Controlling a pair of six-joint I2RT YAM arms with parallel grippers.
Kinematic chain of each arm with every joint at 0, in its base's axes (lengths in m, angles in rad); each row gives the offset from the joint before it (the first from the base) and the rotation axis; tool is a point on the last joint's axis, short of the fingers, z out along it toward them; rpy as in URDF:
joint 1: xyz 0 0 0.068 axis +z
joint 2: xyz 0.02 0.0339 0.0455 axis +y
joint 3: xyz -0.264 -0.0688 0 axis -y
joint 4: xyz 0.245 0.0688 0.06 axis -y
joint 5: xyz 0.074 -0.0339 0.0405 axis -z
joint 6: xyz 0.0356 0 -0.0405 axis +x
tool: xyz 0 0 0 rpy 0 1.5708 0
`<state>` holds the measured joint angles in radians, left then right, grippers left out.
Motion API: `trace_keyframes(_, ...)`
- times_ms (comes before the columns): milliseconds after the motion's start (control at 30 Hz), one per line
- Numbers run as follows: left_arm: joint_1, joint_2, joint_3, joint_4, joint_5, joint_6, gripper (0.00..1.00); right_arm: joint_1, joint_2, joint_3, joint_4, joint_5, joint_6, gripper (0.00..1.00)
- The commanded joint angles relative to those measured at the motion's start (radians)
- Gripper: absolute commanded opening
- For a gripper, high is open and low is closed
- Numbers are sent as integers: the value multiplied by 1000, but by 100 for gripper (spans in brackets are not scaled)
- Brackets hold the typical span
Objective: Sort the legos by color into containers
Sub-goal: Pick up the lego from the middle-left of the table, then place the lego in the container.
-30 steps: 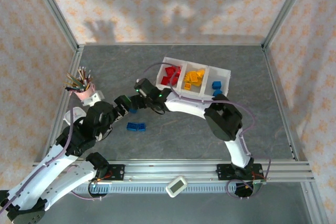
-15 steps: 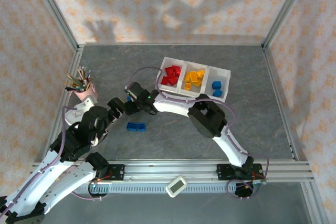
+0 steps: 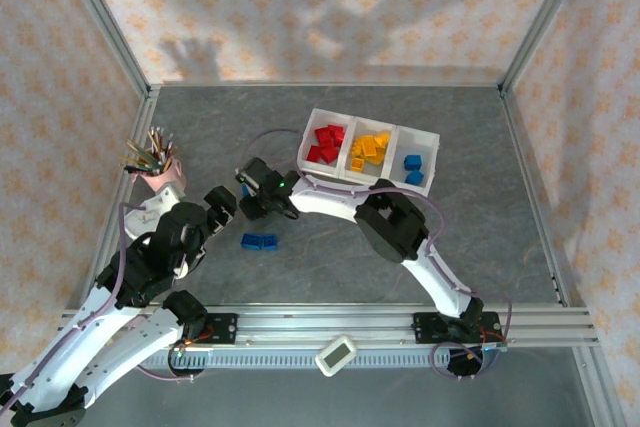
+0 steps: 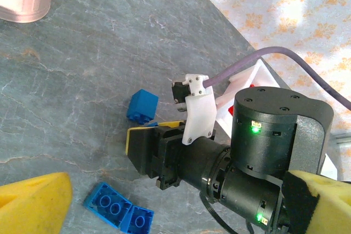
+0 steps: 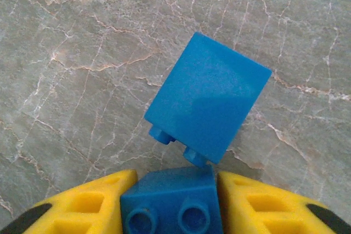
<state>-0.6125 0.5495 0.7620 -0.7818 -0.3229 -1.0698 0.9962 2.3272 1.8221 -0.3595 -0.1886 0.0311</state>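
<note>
Pink cup (image 3: 163, 175) of pencils stands at 9 o'clock on the grey, marbled worktop (image 3: 320, 269) in the top view. At the cup's 4 o'clock hangs the left tool (image 3: 218, 199); its wrist view shows the yellow fingers (image 4: 38, 204) spread wide with nothing gripped.

At that tool's 2 o'clock, almost tip to tip with it, the right tool (image 5: 174, 180) pinches a small blue brick (image 5: 170, 205) between both pads. The brick's two studs face the wrist camera. Its long axis cannot be told.

A loose blue brick (image 5: 211, 100) lies on its side at 12 o'clock of the pinched one, with a near-square face up. Its studs point to 7 o'clock and appear to touch the held brick.

A blue pair (image 3: 260, 241), studs up, lies at 6 o'clock of the right tool, its long axis running 9 to 3.

The white tray (image 3: 396, 128) sits at 1 o'clock of the worktop's centre, its long axis roughly 9 to 3. Its compartments hold red bricks (image 3: 324, 143), yellow-orange bricks (image 3: 369, 149) and two blue bricks (image 3: 412, 169).
</note>
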Motion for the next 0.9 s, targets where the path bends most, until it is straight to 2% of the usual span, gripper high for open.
trace_keyframes(0, 8, 1, 3, -25, -25, 5, 99, 1, -42, -8, -34, 21, -13, 37)
trace_keyframes(233, 8, 13, 13, 0, 3, 23, 99, -26, -214, -188, 22, 29, 51, 30)
trace_keyframes(333, 8, 32, 22, 28, 26, 41, 99, -64, -329, -304, 55, 16, 110, 30)
trace_keyframes(533, 8, 131, 38, 140, 113, 108, 99, -158, -570, -493, 55, 82, 220, 30)
trace_keyframes(700, 7, 251, 49, 267, 216, 172, 99, -276, -760, -603, -15, 194, 301, 30)
trace_keyframes(867, -3, 372, 54, 402, 316, 210, 99, -475, -881, -682, -49, 251, 361, 30)
